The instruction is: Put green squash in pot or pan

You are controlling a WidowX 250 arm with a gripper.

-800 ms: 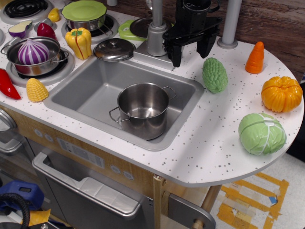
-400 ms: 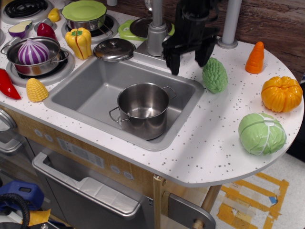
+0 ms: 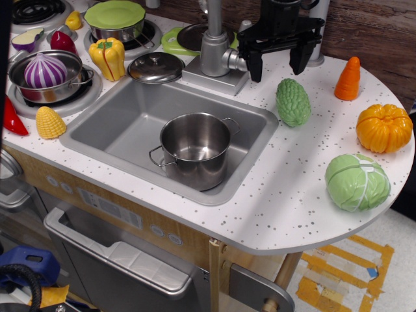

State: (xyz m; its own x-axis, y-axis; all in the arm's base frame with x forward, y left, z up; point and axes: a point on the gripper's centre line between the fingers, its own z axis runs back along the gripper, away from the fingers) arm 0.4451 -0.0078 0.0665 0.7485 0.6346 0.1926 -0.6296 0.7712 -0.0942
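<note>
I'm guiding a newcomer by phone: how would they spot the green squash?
Find the sink; on the speckled counter right of it lies the green squash. It is bumpy and oval, unlike the smooth, veined round cabbage nearer the front edge.

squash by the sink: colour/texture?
Mid-green with rows of small bumps; green squash shows clearly in the observation.image view.

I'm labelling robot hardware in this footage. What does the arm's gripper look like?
The gripper is all matte black: a blocky body with a wide crossbar and two short, thick fingers hanging from its ends. No cables, markings or coloured parts are visible in this view.
</note>
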